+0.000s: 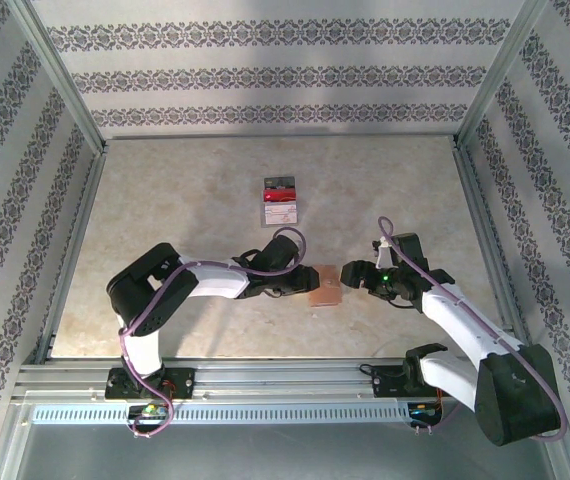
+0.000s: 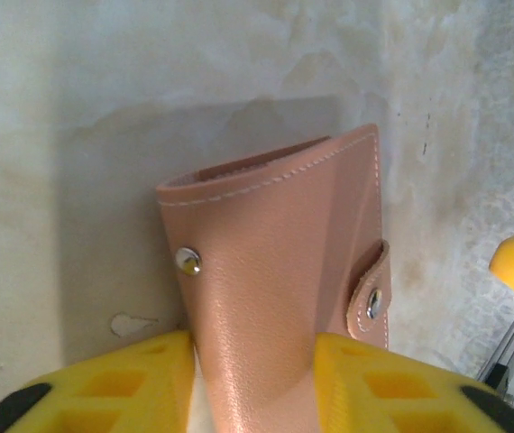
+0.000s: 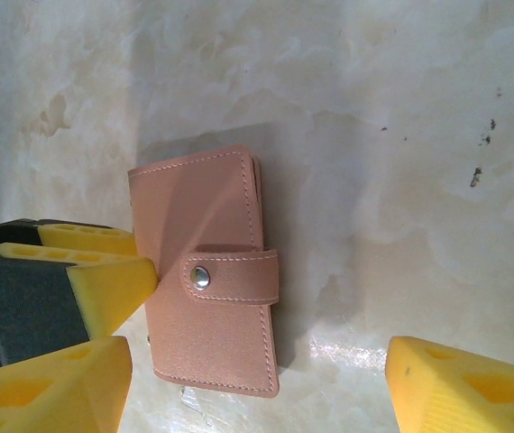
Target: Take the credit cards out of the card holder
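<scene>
Item: card holder [image 2: 284, 244], salmon, strap [image 3: 234, 275] snapped shut; my left gripper [image 2: 252, 361] closing on its edge; my right gripper [image 3: 257, 397] just beside it, jaws apart.

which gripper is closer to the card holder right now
Left. The left gripper is closing on the card holder; the right gripper is open just to its right, not touching.

table [image 1: 165, 200]: beige marbled top | front-centre: card holder [image 1: 325, 286] (strap snapped closed) | farther back: red-and-white stack [image 1: 280, 201]
</scene>
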Controlling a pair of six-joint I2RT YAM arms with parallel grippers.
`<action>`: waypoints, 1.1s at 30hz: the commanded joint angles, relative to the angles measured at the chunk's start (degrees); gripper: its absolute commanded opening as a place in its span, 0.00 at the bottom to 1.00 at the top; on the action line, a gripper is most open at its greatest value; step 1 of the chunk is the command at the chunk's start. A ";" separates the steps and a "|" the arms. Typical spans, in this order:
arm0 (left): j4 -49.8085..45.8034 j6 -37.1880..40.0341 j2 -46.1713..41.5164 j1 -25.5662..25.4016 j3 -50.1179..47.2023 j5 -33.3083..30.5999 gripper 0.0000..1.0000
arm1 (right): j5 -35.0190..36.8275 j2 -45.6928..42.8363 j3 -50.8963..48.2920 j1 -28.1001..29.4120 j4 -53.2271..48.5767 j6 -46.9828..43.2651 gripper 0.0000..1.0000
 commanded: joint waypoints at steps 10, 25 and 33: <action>5.92 1.25 -1.71 -1.05 -0.97 -0.56 0.07 | -1.66 0.17 -0.98 -0.80 0.73 -1.25 0.75; 8.18 12.61 -23.16 0.61 -9.24 -5.62 0.00 | -19.46 -3.75 -6.22 -2.53 22.94 3.52 0.84; 9.42 19.37 -40.65 2.52 -13.48 -5.48 0.00 | -28.42 -10.11 -7.58 -1.98 44.26 13.27 0.89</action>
